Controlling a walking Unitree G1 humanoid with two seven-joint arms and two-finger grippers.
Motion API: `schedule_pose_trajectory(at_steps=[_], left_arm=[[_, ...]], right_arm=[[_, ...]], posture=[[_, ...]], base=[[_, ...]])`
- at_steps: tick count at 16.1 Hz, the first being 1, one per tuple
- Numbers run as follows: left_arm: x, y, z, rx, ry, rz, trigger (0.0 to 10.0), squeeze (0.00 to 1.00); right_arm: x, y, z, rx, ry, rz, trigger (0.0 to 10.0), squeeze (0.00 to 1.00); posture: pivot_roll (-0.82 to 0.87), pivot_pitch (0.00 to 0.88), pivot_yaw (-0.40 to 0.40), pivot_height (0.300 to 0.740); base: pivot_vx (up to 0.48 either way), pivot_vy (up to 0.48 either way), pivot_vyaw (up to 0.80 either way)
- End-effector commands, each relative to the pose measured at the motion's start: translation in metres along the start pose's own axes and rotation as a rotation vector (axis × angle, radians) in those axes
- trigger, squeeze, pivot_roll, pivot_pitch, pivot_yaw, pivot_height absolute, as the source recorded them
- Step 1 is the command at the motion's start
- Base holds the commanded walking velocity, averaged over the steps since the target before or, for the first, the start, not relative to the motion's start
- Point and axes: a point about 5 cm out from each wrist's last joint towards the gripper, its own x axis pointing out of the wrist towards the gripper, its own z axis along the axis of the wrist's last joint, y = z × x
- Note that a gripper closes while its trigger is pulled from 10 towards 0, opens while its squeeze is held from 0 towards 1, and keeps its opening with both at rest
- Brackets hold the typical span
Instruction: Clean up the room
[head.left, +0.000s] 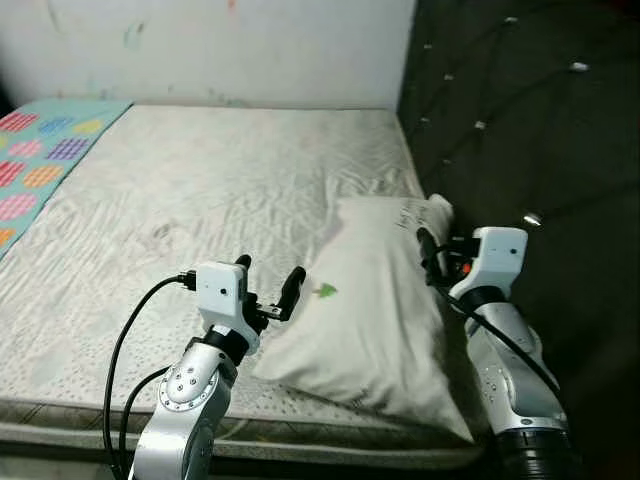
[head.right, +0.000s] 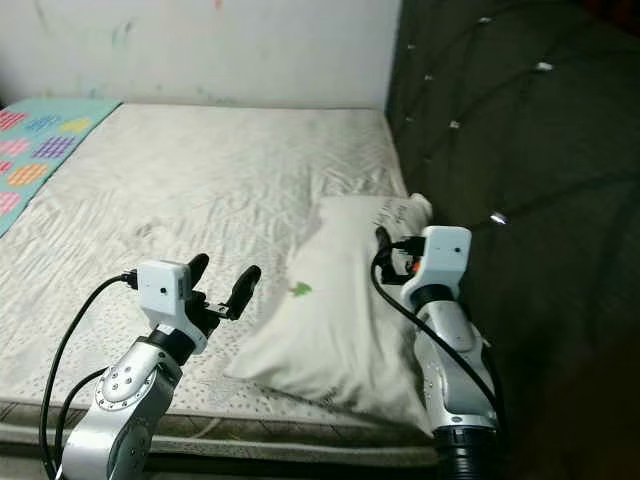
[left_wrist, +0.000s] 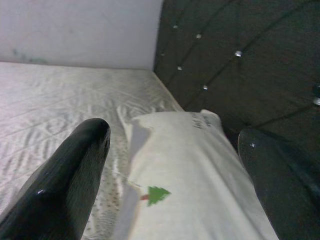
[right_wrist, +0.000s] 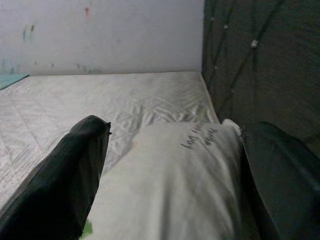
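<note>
Item: one white rectangular fabric pillow with a small green tree print and dark handwriting at its far end (head.left: 365, 300), lying lengthwise at the lower right of centre in the left eye view, on a pale quilted bare mattress (head.left: 200, 200) and close along a dark tufted upholstered headboard with shiny buttons (head.left: 520, 120) that takes up the right side of the frame. Ancillary: a turquoise cover with coloured checked patches (head.left: 40, 150) at the upper left edge; a white wall with faint smudges (head.left: 220, 45) across the top. Left gripper (head.left: 268, 285), lower centre-left of the frame, held well above the mattress at the pillow's near left edge, its two black fingers spread wide with nothing between them; the left wrist view looks along the pillow's length, the tree print (left_wrist: 156, 193) between the finger silhouettes. Right gripper (head.right: 385, 245), lower right of centre, at the pillow's headboard side; the right wrist view has one black finger (right_wrist: 55, 180) over the pillow's left part and the other against the headboard side, spread wide, the pillow between them but not clamped. Step in hand, as judged: both arms lined up on the pillow for a two-sided pick-up, the tidying of the bed being barely begun. Next move calls for lowering both grippers onto the pillow's opposite edges and closing enough to bunch the soft fabric, the right one keeping clear of the headboard; a shallow pinch would likely slip off the limp cover.
</note>
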Motion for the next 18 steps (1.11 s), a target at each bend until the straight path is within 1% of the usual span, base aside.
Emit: schedule_pose_trajectory(at_steps=[1,4,10,15,17,18], left_arm=[[-0.0021,0.003,0.0021,0.011,-0.01,0.003,10.0,0.0],[-0.0019,0.0029,0.0027,0.006,-0.014,0.009,10.0,0.0],[-0.0016,0.0052,-0.0015,0.011,0.017,0.04,10.0,0.0],[-0.0017,0.0059,-0.0013,0.001,0.014,0.043,10.0,0.0],[-0.0015,0.0056,-0.0012,-0.003,0.014,0.042,10.0,0.0],[-0.0015,0.0056,-0.0011,-0.004,0.013,0.041,10.0,0.0]], right_arm=[[0.0012,0.0083,0.0004,0.013,0.001,0.023,10.0,0.0],[0.0018,0.0077,0.0003,0.009,0.002,0.022,10.0,0.0],[0.0015,0.0053,-0.0021,0.009,0.016,0.012,10.0,0.0],[0.0016,0.005,-0.0022,0.007,0.018,0.005,10.0,0.0],[0.0017,0.0045,-0.0019,0.008,0.016,0.005,10.0,0.0],[0.002,0.0047,-0.0013,0.003,0.012,0.008,10.0,0.0]], posture=[[-0.04,0.054,0.027,0.74],[-0.04,0.052,0.027,0.74],[-0.04,0.06,0.026,0.74],[-0.04,0.061,0.029,0.74],[-0.04,0.061,0.029,0.74],[-0.04,0.061,0.029,0.74]], base=[[0.405,0.0,0.0],[0.331,0.0,0.0],[0.0,0.0,0.0],[0.0,0.0,-0.75],[0.0,0.279,-0.8],[0.0,0.311,0.0]])
